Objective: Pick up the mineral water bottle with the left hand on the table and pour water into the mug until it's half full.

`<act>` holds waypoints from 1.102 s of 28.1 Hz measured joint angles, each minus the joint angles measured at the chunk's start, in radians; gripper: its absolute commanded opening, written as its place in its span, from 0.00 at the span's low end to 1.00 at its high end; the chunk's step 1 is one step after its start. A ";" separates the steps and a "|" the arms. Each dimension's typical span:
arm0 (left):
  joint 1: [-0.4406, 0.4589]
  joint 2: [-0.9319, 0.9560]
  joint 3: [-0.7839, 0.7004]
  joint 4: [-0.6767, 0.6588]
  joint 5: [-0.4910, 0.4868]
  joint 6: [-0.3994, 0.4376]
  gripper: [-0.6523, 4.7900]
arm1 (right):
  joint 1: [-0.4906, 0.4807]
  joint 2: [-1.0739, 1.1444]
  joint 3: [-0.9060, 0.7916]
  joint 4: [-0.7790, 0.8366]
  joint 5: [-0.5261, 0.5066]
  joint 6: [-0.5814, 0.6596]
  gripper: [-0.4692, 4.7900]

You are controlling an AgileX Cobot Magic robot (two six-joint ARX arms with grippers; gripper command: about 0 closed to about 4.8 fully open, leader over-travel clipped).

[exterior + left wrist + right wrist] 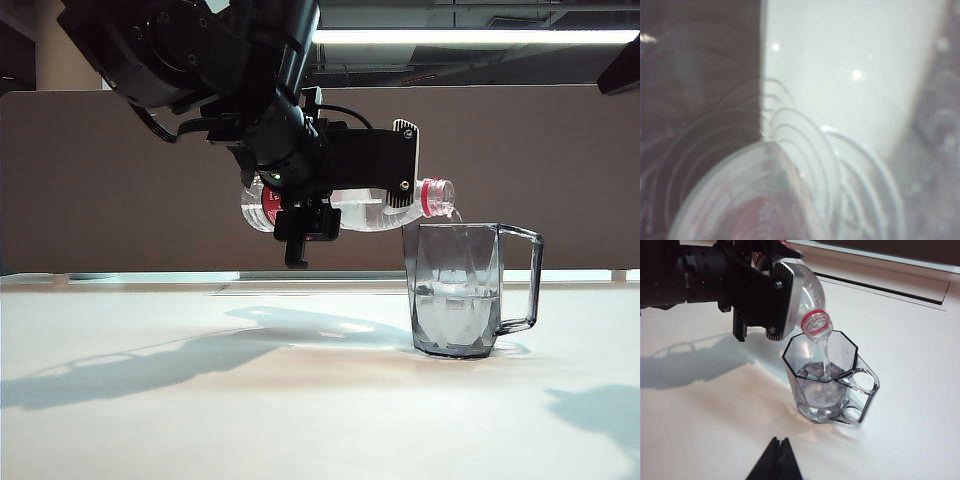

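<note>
The mineral water bottle (370, 208) lies tipped almost level in the air, with my left gripper (300, 225) shut on its labelled body. Its red-ringed mouth (816, 322) hangs just over the rim of the mug (458, 290), and a thin stream of water falls into it. The smoky faceted mug (825, 380) stands upright on the table (200, 400), handle turned away from the arm, with water about halfway up. In the left wrist view only the blurred bottle (790, 200) fills the near field. My right gripper (779, 441) is shut and empty, above the table in front of the mug.
A brown partition wall (120, 180) runs behind the table's far edge. The left arm's shadow (150, 360) lies across the white top left of the mug. A slot-like gap (880, 287) runs along the table's back edge.
</note>
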 measured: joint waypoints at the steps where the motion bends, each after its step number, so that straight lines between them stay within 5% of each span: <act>1: 0.000 0.000 0.000 0.000 0.000 0.000 0.55 | 0.000 0.000 0.000 0.000 0.000 0.000 0.08; 12: 0.000 0.000 0.000 0.000 0.000 -0.125 0.55 | 0.000 0.000 0.000 0.000 0.000 0.000 0.08; 31: -0.002 0.000 0.000 -0.042 0.000 -0.526 0.50 | 0.000 0.000 0.000 0.000 0.000 0.000 0.08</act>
